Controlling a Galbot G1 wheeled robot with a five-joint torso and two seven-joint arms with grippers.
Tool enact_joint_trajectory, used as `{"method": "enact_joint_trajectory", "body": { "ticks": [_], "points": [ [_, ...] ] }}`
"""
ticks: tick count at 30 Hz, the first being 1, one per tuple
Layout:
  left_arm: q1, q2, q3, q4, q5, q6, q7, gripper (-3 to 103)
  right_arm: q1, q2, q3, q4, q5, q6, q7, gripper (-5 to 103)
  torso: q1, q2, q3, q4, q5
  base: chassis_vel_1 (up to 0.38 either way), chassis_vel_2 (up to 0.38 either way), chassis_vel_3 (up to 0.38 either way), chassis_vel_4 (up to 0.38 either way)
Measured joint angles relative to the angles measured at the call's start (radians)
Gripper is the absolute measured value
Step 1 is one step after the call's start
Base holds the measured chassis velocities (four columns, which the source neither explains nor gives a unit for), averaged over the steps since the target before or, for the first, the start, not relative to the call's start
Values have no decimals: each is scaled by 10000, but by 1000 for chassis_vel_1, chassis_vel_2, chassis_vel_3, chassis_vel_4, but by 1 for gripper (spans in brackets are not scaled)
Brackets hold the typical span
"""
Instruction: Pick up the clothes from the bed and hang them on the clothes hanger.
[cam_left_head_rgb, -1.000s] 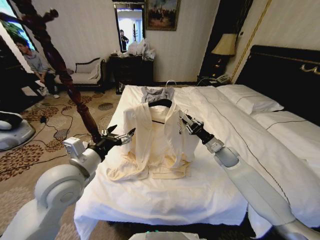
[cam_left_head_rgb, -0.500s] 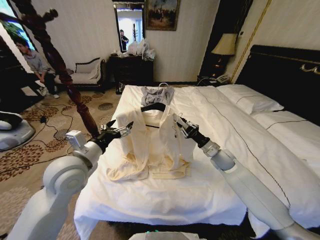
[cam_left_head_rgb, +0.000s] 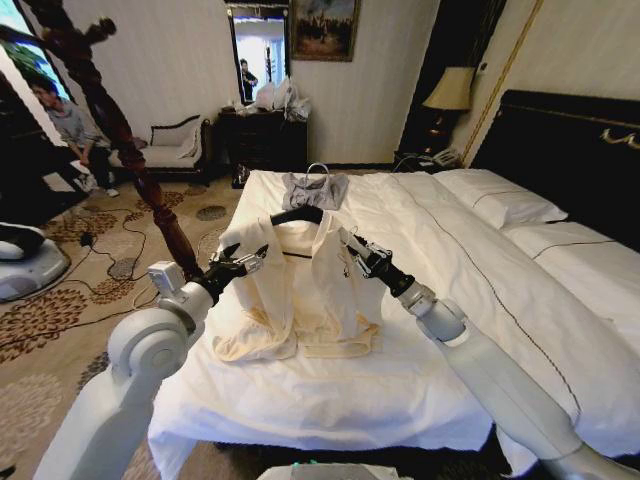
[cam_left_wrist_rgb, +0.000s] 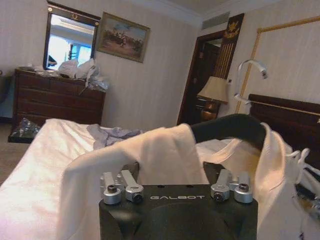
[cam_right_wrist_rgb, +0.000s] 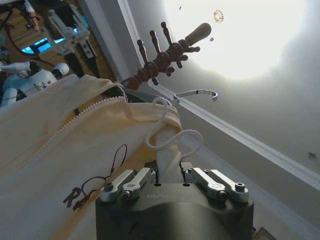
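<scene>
Cream clothes (cam_left_head_rgb: 305, 285) hung half-lifted over the bed (cam_left_head_rgb: 420, 330), draped on the black clothes hanger (cam_left_head_rgb: 297, 213), w/ right gripper (cam_left_head_rgb: 353, 256) clamped on a shoulder/front edge & left gripper still open, closing on the other; fabric looked thin, light, floppy, prob. slippery, so best gripped at collar/shoulder seams.

Thin, soft cream cloth makes the clothes (cam_left_head_rgb: 300, 290), creased and matt. The hanger (cam_left_wrist_rgb: 230, 129) looks matt black with a shiny metal hook (cam_right_wrist_rgb: 197, 94). White bed (cam_left_head_rgb: 450, 330) sheets are smooth cotton; the stand (cam_left_head_rgb: 120, 130) is glossy turned wood.
</scene>
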Motion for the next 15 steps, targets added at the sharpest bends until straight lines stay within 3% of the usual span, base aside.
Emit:
{"method": "enact_joint_trajectory", "body": {
  "ticks": [2,10,13,15],
  "points": [
    [-64,-17,74,25,0,0,2,67,-30,28,-54,25,0,2,-4,20,0,1,0,0,0,0,0,0,0],
    [-134,-1,162,204,33,-2,18,64,4,31,-76,135,27,8,-34,20,0,0,0,1,-1,0,0,0,0],
    [-220,-9,222,300,41,-61,63,52,-51,12,-72,205,53,16,-42,20,0,0,0,0,-1,0,0,0,0],
    [-241,-14,239,316,41,-79,80,52,-65,11,-72,216,55,17,-44,20,0,1,0,0,-1,0,0,0,0]
  ]
}}
